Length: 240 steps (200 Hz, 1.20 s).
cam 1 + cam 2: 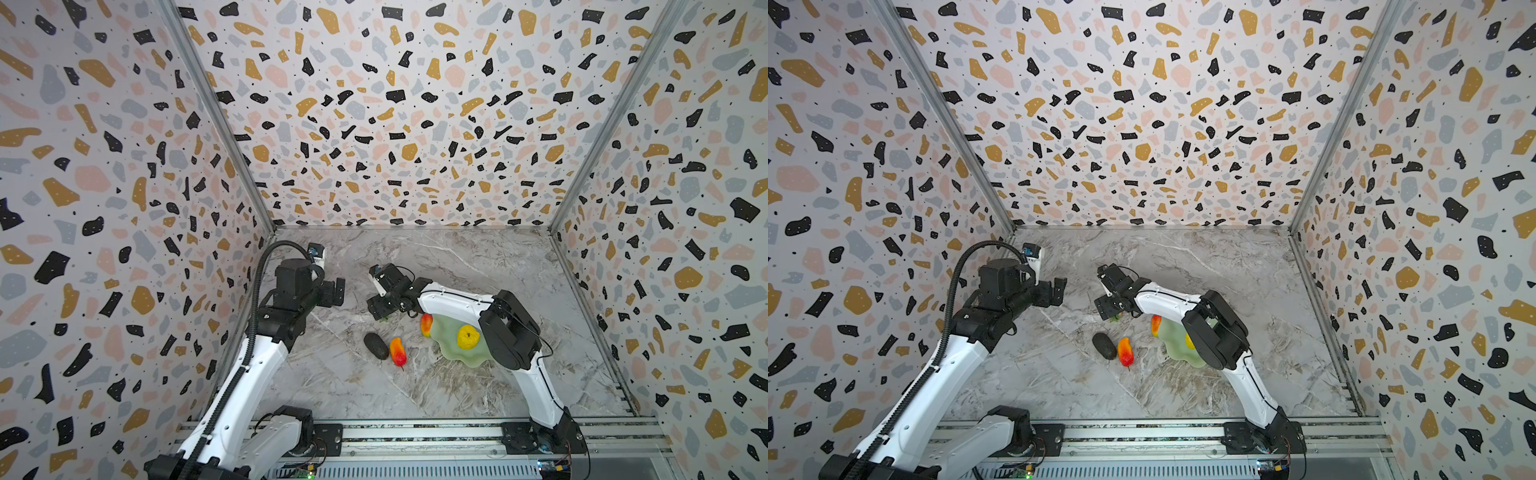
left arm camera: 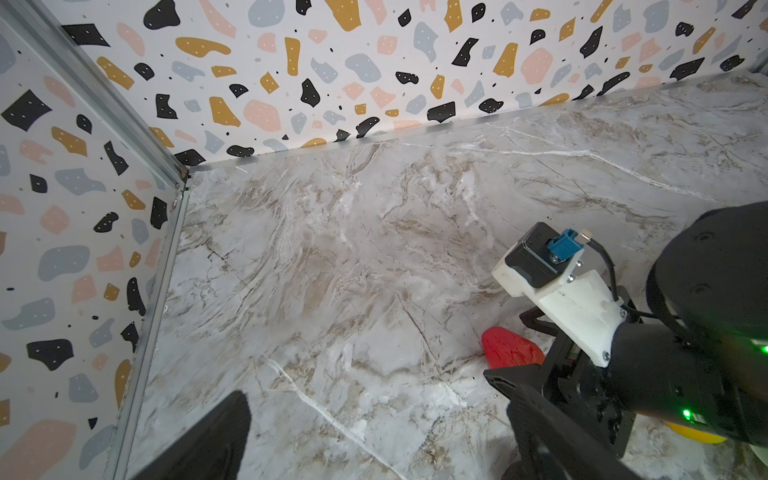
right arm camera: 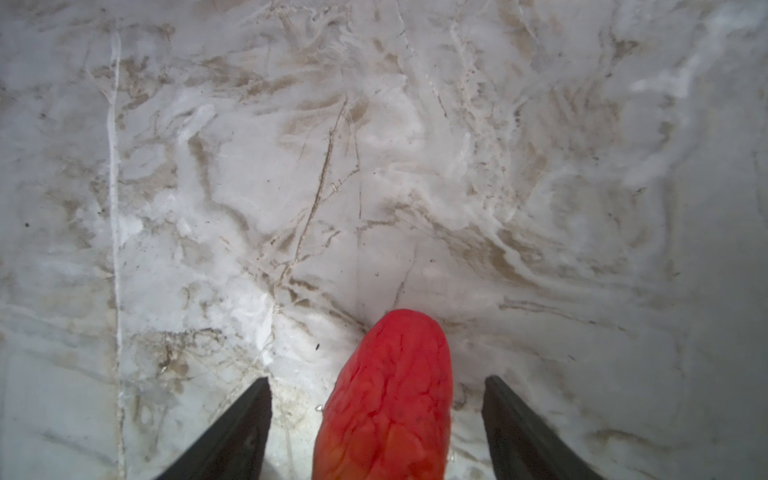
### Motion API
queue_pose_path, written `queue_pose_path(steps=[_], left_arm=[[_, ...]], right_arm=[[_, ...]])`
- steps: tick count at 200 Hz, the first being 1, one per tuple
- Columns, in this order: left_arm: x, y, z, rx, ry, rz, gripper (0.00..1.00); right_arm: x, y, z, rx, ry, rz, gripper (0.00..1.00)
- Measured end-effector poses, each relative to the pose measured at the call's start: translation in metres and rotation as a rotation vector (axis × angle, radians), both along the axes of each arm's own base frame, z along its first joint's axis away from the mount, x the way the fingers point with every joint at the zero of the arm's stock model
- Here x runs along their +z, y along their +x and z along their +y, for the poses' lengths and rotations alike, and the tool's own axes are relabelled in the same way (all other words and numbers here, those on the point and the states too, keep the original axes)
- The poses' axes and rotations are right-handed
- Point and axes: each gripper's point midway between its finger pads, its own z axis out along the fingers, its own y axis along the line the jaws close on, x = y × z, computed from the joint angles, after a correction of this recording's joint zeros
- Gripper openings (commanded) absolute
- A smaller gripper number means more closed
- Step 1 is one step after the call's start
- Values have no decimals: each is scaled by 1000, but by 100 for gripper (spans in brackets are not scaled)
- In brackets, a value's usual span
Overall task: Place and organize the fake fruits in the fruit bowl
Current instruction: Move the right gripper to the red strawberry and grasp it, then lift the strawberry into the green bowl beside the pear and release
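My right gripper (image 3: 377,379) points down at the table, open, one finger on each side of the red strawberry (image 3: 386,399) with gaps both sides. In both top views only the strawberry's green leaves (image 1: 384,319) show under the gripper (image 1: 382,311). The mint fruit bowl (image 1: 451,351) holds the yellow fruit (image 1: 468,336). One red-orange fruit (image 1: 426,325) lies at the bowl's left rim. Another (image 1: 397,352) lies on the table beside the dark oval fruit (image 1: 376,345). My left gripper (image 1: 337,291) hangs open and empty above the table, left of the right gripper.
Patterned walls (image 1: 124,208) close in the marble table (image 1: 457,257) on three sides. A metal rail (image 1: 415,434) with both arm bases runs along the front. The right arm's elbow (image 1: 509,328) overhangs the bowl's right part.
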Motion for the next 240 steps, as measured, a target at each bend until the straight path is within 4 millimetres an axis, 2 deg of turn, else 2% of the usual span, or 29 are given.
queue_pose_path(steps=[80,152,186,210,223,240], left_arm=[[0,0,1,3,-2,-1,100],[2,0,3,7,-4,-10,100],[2,0,4,10,-3,-11,99],[2,0,5,13,-3,-11,100],[3,0,5,14,-3,-12,100],[3,0,5,14,-4,-12,100]], right_arm=[[-13,-2,0,4,-14,21,66],[-13,-3,0,27,-4,35,44],[-9,3,-9,50,-14,15,39],[14,10,-32,60,-9,-12,37],[39,15,-49,55,4,-46,36],[86,21,-80,32,23,-119,36]])
